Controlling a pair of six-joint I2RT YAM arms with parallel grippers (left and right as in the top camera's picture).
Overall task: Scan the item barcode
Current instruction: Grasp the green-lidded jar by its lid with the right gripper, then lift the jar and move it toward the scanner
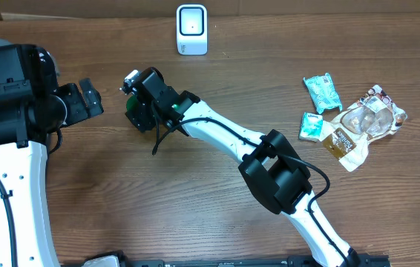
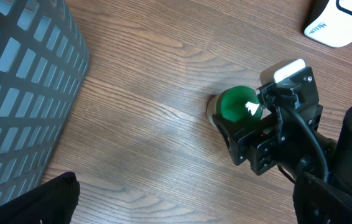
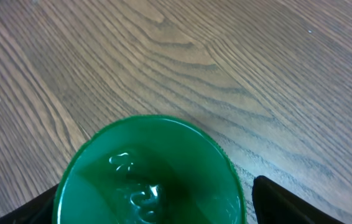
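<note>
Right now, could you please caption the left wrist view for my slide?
Right gripper straddles a green-lidded round container on the wooden table, between grey mesh basket and white scanner.

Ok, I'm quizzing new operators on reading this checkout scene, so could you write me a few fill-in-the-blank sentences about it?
1. The right end effector straddles a jar whose lid is ____.
2. The left end effector has its jaws ____ and holds nothing.
3. The scanner at the table's far edge is ____ in colour.
4. The mesh basket stands on the robot's ____ side.
Missing words: green; open; white; left.
</note>
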